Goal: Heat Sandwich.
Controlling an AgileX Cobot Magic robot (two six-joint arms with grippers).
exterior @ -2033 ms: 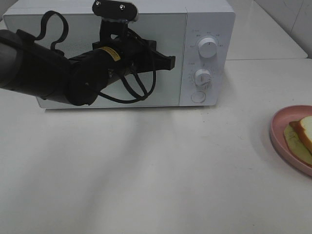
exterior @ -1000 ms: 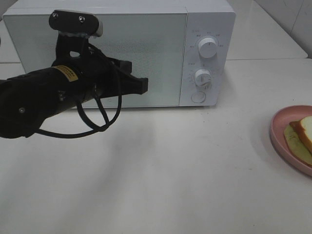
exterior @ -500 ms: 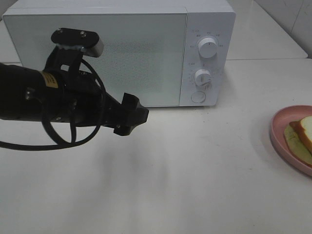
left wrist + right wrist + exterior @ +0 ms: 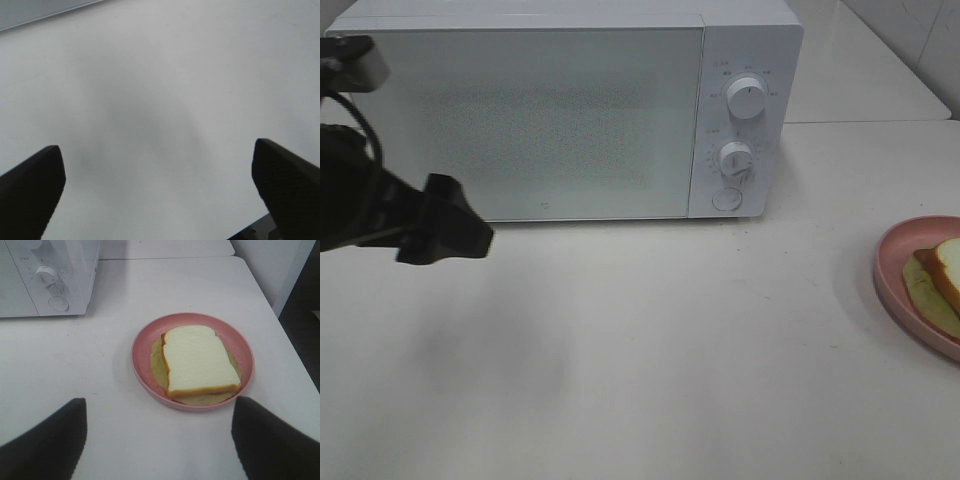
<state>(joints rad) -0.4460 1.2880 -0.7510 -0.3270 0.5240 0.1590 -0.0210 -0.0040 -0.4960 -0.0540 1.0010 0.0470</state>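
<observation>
**White worktop, shut microwave, sandwich waiting on its plate**

White worktop (image 4: pixel 700 340) fills the scene, with a white microwave (image 4: pixel 570 110) at the back, its door closed and two knobs (image 4: pixel 747 98) on the panel to the right.

The sandwich (image 4: pixel 199 361) lies on a round pink plate (image 4: pixel 141 346) at the right side of the worktop, well apart from the microwave. From the high camera only a sliver of it shows at the frame's right edge (image 4: pixel 948 268); the right wrist camera shows it whole: a white slice with tan crust on top and pale green filling spreading out beneath.

The right pincer (image 4: pixel 159 440) hovers above the worktop just short of the plate, its dark fingers (image 4: pixel 272 437) spread wide to either side of the plate and touching nothing. The high view does not show this pincer.

The left pincer (image 4: pixel 445 232) is at the far left in front of the microwave door, well apart from the sandwich. Its wrist camera shows both fingers (image 4: pixel 287 182) set wide apart over bare worktop, with nothing between them (image 4: pixel 159 185). That view shows neither the sandwich nor the plate.
</observation>
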